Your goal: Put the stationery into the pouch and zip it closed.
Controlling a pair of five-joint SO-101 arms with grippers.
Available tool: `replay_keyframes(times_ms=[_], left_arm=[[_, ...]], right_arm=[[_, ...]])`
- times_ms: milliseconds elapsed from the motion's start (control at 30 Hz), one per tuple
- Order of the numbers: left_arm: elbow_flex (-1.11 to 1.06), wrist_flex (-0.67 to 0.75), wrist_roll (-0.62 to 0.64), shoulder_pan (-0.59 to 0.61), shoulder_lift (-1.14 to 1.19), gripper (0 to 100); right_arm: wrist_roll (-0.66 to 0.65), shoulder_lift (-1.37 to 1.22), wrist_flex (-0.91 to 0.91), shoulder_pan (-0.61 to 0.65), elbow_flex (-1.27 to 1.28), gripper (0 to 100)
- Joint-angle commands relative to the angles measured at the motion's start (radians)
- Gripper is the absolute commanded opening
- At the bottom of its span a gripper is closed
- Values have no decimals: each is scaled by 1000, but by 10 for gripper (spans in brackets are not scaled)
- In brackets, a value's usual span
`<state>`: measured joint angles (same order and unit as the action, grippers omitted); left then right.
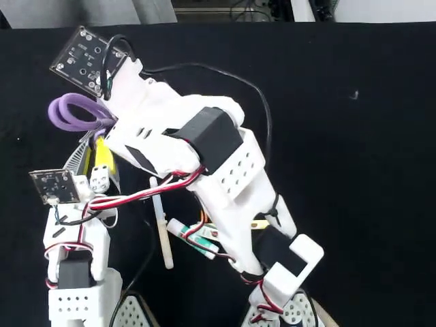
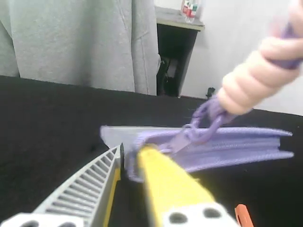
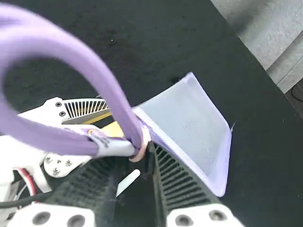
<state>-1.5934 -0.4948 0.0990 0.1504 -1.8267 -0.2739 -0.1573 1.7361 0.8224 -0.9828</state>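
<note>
Behind both pincers, toward the arm bases, a white pen (image 1: 162,231) and a green-and-white item (image 1: 189,236) lie loose on the worktop (image 1: 354,170), not yet packed. The left pincer (image 2: 132,153) is clenched on the near end of the lilac pouch (image 2: 227,146), likely to anchor it. Just beyond, the right pincer (image 3: 147,152) grips the purple strap (image 3: 71,54) by the zip pull, seemingly to work the zip.

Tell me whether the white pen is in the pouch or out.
Out. The white pen lies bare on the black table, outside the purple pouch.
</note>
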Motion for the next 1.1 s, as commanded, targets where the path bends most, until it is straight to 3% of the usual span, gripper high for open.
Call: replay_keyframes(times_ms=[0,267,533,700,800,1067], left_arm=[[7,-3,-14,4,6,27],[8,-3,-14,12,6,29],[8,-5,-14,12,6,29],[8,0,-8,12,6,29],[8,0,-8,12,5,29],[10,2,-8,13,3,29]], right_arm=[[-29,82,23,-9,-8,11],[-41,90,17,-86,-16,11],[-34,85,21,-66,13,17],[89,81,21,-66,120,175],[48,102,17,-66,231,237],[-58,298,-178,-66,573,157]])
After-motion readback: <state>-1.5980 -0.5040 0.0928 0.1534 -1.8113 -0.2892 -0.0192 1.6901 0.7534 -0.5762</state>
